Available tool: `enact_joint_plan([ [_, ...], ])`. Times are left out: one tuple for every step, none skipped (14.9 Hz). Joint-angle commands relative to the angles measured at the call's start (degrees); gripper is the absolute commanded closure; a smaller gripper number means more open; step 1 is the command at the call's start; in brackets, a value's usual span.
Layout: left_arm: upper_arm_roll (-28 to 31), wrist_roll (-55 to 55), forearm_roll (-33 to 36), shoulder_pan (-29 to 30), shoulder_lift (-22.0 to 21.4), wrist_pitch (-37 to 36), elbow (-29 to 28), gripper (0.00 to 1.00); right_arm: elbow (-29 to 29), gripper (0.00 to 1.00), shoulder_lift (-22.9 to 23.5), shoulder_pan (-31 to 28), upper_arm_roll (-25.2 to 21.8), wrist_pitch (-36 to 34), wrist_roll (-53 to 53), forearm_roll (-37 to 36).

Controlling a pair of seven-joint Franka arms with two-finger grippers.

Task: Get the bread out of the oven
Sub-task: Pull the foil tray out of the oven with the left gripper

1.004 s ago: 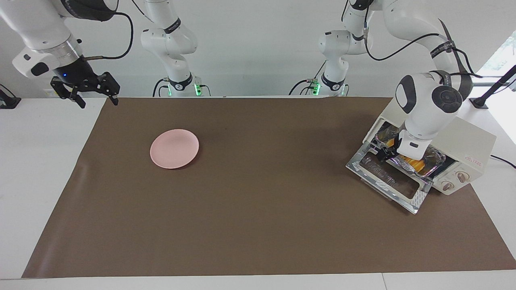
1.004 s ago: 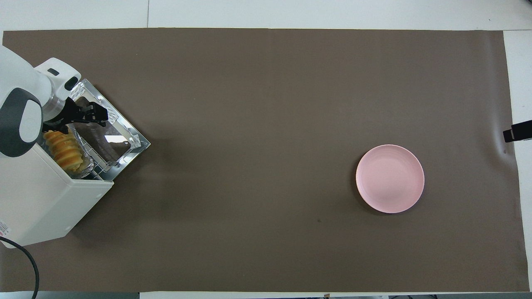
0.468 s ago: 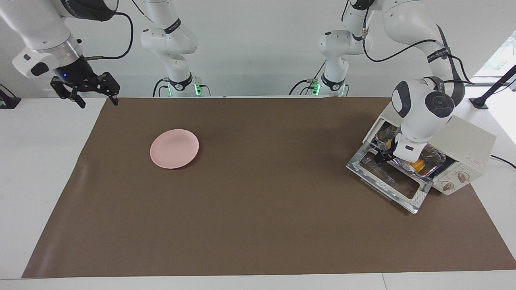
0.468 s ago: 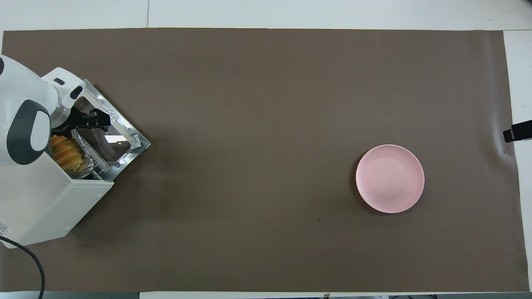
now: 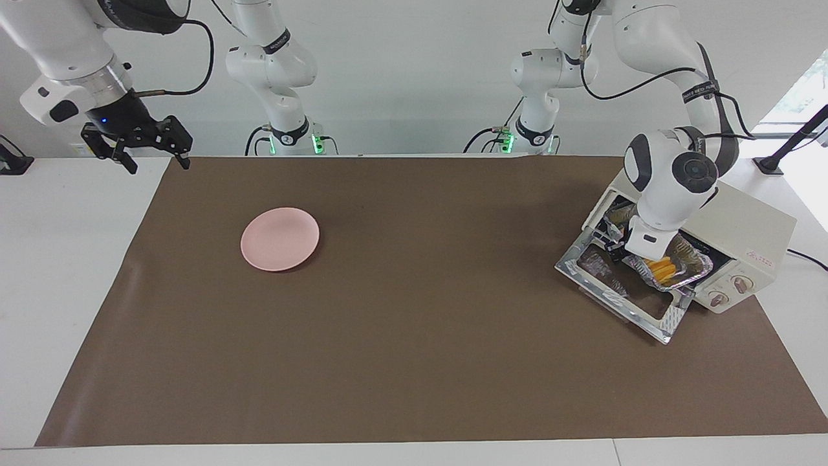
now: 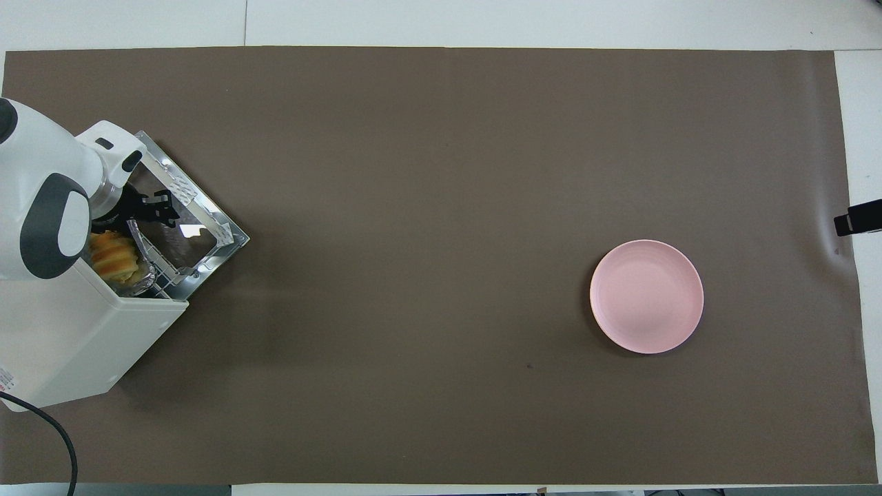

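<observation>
Facing view: the bread (image 5: 661,266), a small golden-yellow ridged loaf, is lying in a crinkled foil tray (image 5: 692,266) at the mouth of the cream oven (image 5: 753,236), whose glass door (image 5: 624,291) is hanging open and flat. The left gripper (image 5: 614,241) is sitting at the tray's end nearer the robots; whether its fingers are pinching the foil cannot be told here. Compared with a second ago, the tray is sticking farther out over the door and the wrist is standing lower. The right gripper (image 5: 150,153) is waiting with fingers spread over the table edge at the right arm's end, unchanged. A pink plate (image 5: 280,239) is resting on the brown mat (image 5: 414,349), well apart from the oven.

Overhead view: the bread (image 6: 114,255) is showing its crosswise ridges more clearly, half hidden under the left wrist. The left gripper (image 6: 160,212) is at the foil's rim (image 6: 141,238), its black fingers looking drawn closer than before. Of the right gripper (image 6: 856,219) only a black tip is showing. The plate (image 6: 646,297) is unmoved.
</observation>
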Motion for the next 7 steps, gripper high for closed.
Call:
enact_joint_plan([
  [-0.34,1.21,1.35,0.87,-2.4,1.01,-2.91,1.0,-0.87,0.0,-0.91,-0.12,0.19,-0.49,-0.89,-0.8],
  [-0.43,1.21,1.35,0.52,-2.32,1.0,-2.56,1.0,-0.87,0.0,-0.91,-0.12,0.19,-0.49,-0.89,-0.8],
  [-0.51,1.13,1.35,0.0,-1.88,1.09,-1.69,1.0,-0.87,0.0,-0.91,-0.12,0.19,-0.49,-0.89,-0.8],
  [-0.69,0.69,1.17,-0.97,-1.27,0.74,0.67,1.0,-0.87,0.0,-0.91,-0.12,0.19,-0.49,-0.89,-0.8],
  [-0.69,0.69,0.73,-3.15,0.05,0.04,3.65,1.0,-0.87,0.0,-0.91,-0.12,0.19,-0.49,-0.89,-0.8],
  [-0.69,0.6,-0.05,-4.91,1.45,-0.48,6.99,1.0,-0.87,0.0,-0.91,-0.2,0.19,-0.49,-0.89,-0.8],
  [-0.69,0.51,-1.63,-6.58,3.21,-1.97,10.85,1.0,-0.87,0.0,-0.91,-0.2,0.19,-0.49,-0.89,-0.8],
])
